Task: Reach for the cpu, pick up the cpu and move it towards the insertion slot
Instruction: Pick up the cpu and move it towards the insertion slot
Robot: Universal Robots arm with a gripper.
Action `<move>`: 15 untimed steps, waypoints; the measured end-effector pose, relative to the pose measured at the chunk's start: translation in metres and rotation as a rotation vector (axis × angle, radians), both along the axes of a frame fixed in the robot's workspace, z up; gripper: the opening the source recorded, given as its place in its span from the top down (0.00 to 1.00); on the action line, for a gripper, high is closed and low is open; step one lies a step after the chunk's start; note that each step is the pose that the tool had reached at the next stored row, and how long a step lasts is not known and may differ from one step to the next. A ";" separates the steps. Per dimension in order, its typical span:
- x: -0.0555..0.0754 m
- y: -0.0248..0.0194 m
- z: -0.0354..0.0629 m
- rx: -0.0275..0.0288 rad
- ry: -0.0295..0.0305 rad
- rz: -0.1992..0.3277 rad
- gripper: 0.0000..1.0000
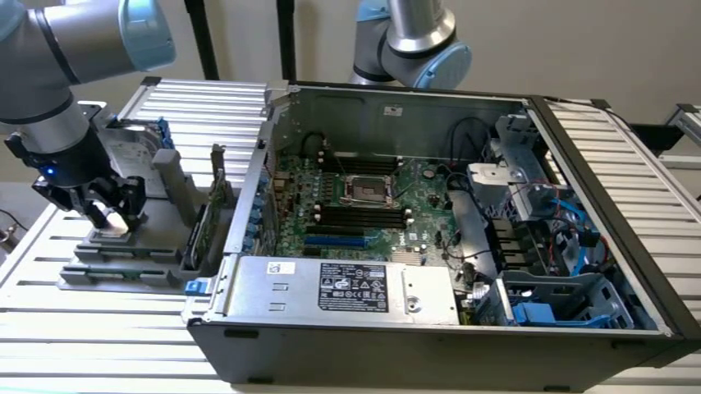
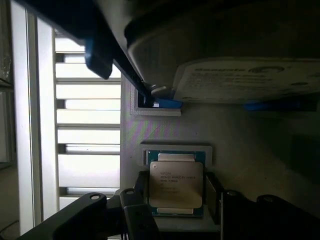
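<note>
Slatted tabletop (image 1: 66,328) is seen carrying an opened computer case (image 1: 438,345), laid on its side. The arm (image 1: 55,115) is placed at the exterior view's left, well apart from the case. Its upper links are cut off by the frame edge and its wrist is pointed straight down. A second arm joint (image 1: 422,53) is noted behind the case, also cut off.

Grey fixture (image 1: 121,267) is set beside the case, and the gripper (image 1: 112,217) is lowered onto it. A hard drive (image 2: 250,75) is stood upright in the fixture; in the wrist view it is largely in shadow.

The insertion slot (image 1: 367,190) is seen on the motherboard, unoccupied.

The cpu (image 2: 176,186) is seated flat in its fixture pocket. The fingers (image 2: 215,197) are held apart, one on each side of it, just beside its edges. The lid printing cannot be read.
</note>
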State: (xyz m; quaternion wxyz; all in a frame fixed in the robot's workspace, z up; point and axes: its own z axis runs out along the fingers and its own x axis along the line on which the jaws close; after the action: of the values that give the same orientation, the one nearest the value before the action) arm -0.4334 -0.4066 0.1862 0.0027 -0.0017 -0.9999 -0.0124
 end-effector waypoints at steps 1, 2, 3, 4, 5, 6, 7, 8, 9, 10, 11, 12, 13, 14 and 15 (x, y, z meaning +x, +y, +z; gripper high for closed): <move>0.000 0.0000 0.0000 0.0000 0.0000 0.000 0.46; 0.000 0.0000 0.0001 0.0001 -0.0001 0.000 0.46; 0.000 0.0000 0.0005 0.0002 -0.0002 0.000 0.46; 0.000 0.0000 0.0013 0.0001 0.0000 0.000 0.46; 0.000 0.0000 0.0026 0.0000 0.0002 0.000 0.46; 0.000 0.0000 0.0046 0.0000 0.0001 0.000 0.46; 0.000 0.0000 0.0075 0.0000 0.0002 0.000 0.46; 0.000 0.0000 0.0106 0.0001 0.0002 0.000 0.46; 0.000 0.0000 0.0137 0.0000 0.0004 0.000 0.46; 0.000 0.0000 0.0168 0.0000 0.0004 0.000 0.46; 0.000 0.0000 0.0203 0.0000 0.0005 0.000 0.46; 0.000 -0.0001 0.0240 0.0000 0.0006 0.000 0.46; 0.000 -0.0001 0.0282 0.0000 0.0008 0.000 0.46; 0.000 -0.0001 0.0329 0.0000 0.0008 0.000 0.46; 0.000 -0.0001 0.0374 0.0001 0.0008 0.000 0.46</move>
State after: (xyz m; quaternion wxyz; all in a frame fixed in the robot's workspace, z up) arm -0.4333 -0.4067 0.2235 0.0031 -0.0017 -0.9999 -0.0124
